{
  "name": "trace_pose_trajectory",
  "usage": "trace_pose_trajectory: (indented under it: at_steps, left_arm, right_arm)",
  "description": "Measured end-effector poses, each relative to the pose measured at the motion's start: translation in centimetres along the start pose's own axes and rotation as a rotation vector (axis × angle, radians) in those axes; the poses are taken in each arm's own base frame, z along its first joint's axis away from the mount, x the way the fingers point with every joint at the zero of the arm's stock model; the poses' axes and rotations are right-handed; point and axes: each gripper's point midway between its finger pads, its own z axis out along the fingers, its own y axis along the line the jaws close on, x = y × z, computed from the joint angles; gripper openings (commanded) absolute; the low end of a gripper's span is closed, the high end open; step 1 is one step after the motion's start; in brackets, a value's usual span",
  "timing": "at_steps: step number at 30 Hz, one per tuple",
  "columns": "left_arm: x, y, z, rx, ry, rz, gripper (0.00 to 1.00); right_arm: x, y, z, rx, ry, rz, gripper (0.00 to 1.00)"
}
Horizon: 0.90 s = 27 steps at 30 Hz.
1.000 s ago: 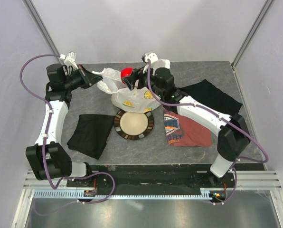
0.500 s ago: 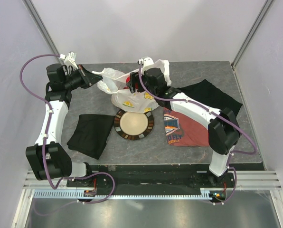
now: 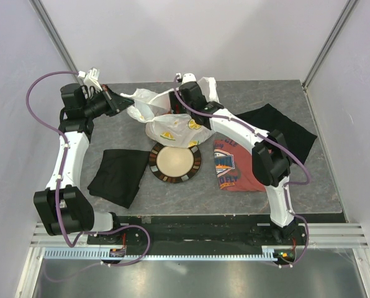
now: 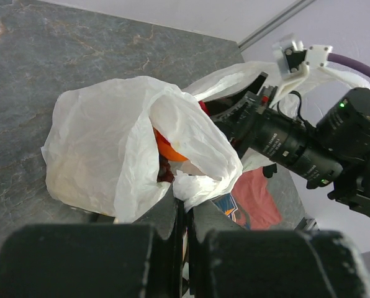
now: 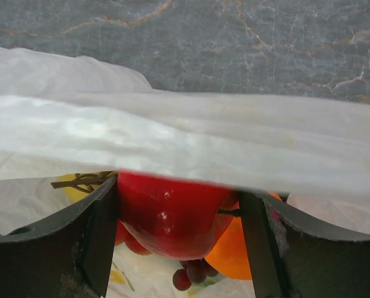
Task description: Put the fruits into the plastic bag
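From above, my right arm (image 3: 234, 127) hides the bag's mouth. The plastic bag (image 3: 169, 127) sits mid-desk (image 3: 266, 93), toward the far edge. Right wrist tells me more: right gripper (image 5: 179, 233) spread wide, both fingers against the red apple (image 5: 172, 214), over an orange (image 5: 247, 248) and grapes (image 5: 188, 273), with bag film banding across the lens. Left wrist: left gripper (image 4: 185, 230) pinched tight on the bag's edge, mouth gaping. There's the plate (image 3: 153, 160) just nearer, black cloth (image 3: 120, 176) left, T-shirt (image 3: 241, 171) right.
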Motion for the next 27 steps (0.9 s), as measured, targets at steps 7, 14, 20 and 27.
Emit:
trace_pose_trajectory:
  at_steps: [7, 14, 20, 27]
  left_arm:
    - [0.0, 0.0, 0.0, 0.002, -0.001, 0.001, 0.02]
    - [0.0, 0.0, 0.0, 0.002, -0.001, 0.001, 0.02]
    - [0.0, 0.0, 0.1, 0.002, 0.0, 0.001, 0.02]
    - [0.1, 0.0, 0.0, 0.007, 0.002, -0.001, 0.01]
  right_arm:
    - [3.0, -0.8, 0.6, 0.043, 0.094, -0.009, 0.54]
    - [6.0, -1.1, 0.5, 0.051, 0.162, -0.027, 0.84]
    - [6.3, -1.0, 0.4, 0.039, 0.174, -0.039, 0.96]
    - [5.3, 0.0, 0.2, -0.008, 0.166, -0.052, 0.98]
